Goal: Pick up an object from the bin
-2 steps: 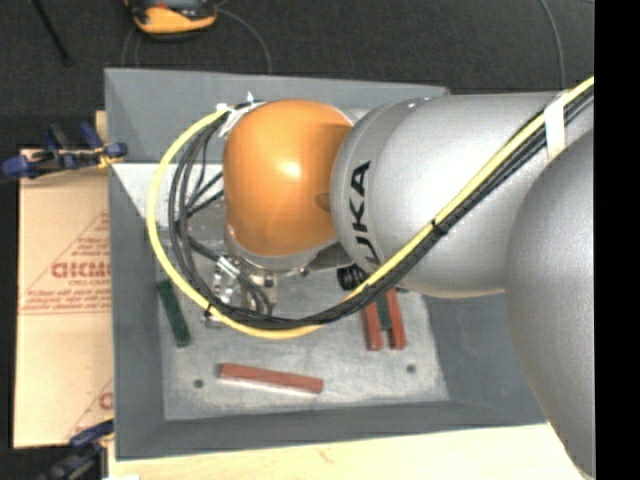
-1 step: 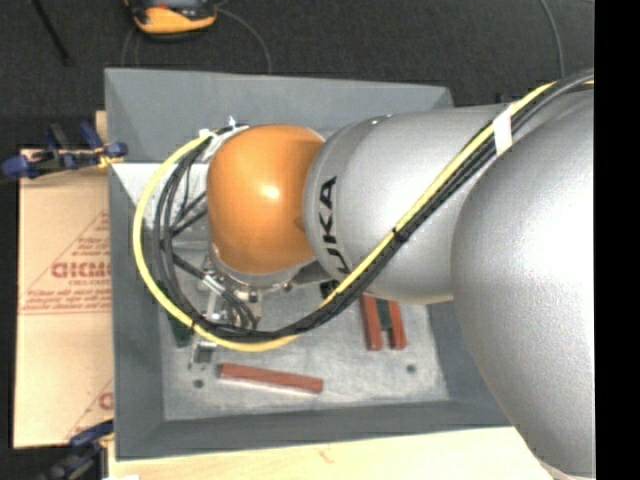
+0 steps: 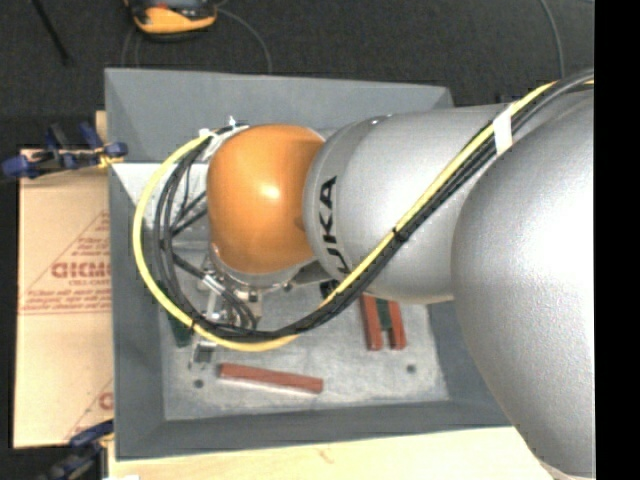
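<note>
My gripper [image 3: 226, 296] shows as a metal body under the arm's orange cover, low over the bin's front left part. A long reddish-brown bar [image 3: 270, 379] lies flat on the bin floor just in front of the gripper, running left to right. A small dark green piece [image 3: 180, 331] pokes out at the gripper's left, partly hidden by cables. To the right, a short block with red and dark stripes [image 3: 383, 323] lies half under the arm.
The arm, its orange cover and the looped cables cover most of the bin's middle and back. The bin's sloped walls rise close on the left and front.
</note>
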Robot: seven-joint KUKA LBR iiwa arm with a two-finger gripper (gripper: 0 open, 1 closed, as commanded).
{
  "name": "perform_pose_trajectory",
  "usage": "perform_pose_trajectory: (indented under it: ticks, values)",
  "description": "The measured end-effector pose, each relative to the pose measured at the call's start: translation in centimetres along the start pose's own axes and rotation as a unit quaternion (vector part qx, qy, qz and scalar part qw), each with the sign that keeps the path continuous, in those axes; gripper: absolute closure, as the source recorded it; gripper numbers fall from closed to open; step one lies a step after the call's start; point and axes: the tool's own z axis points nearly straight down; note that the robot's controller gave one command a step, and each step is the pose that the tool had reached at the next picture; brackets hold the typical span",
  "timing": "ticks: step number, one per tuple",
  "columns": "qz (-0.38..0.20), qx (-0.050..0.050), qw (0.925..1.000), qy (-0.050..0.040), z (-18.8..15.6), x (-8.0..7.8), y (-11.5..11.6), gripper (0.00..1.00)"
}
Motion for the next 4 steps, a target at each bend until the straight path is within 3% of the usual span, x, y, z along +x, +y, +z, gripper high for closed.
perform_pose_trajectory:
  ticks: [1, 2, 3, 4]
  values:
    - [0.003, -0.008, 1.0000, -0.0031, 12.3, -0.3, -5.2, 1.00]
    - [0.007, -0.005, 0.9999, -0.0100, 12.5, -0.7, -5.7, 0.00]
    - [0.008, -0.005, 0.9999, -0.0095, 12.5, -0.7, -5.7, 0.00]
    - [0.074, -0.006, 0.9973, 0.0019, 12.3, 1.7, -14.8, 1.00]
